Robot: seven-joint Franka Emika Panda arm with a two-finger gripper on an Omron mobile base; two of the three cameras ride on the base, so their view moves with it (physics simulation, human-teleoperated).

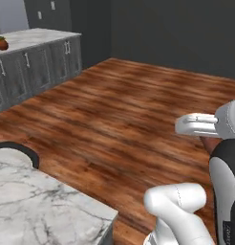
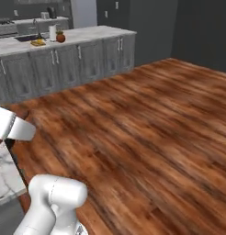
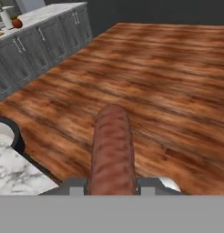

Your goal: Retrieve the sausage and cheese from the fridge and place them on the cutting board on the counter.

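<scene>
The sausage (image 3: 112,150), a reddish-brown link with a rounded end, sticks out ahead of my gripper (image 3: 111,185), which is shut on it; one finger (image 3: 75,186) shows on each side. I hold it in the air over the wooden floor. The white hand (image 1: 198,124) hangs at the right edge of the left base view. The counter (image 2: 64,36), marble over grey cabinets, runs along the far left with a sink and tap (image 2: 36,28). What looks like the cheese on the cutting board lies by the sink; the fridge is out of view.
A near marble top (image 1: 38,201) with a dark-rimmed round thing (image 1: 20,149) lies at my lower left. On the far counter stand a red fruit (image 2: 60,36), a yellow item (image 2: 38,42) and a white container (image 2: 52,32). Open wood floor (image 2: 147,119) stretches ahead.
</scene>
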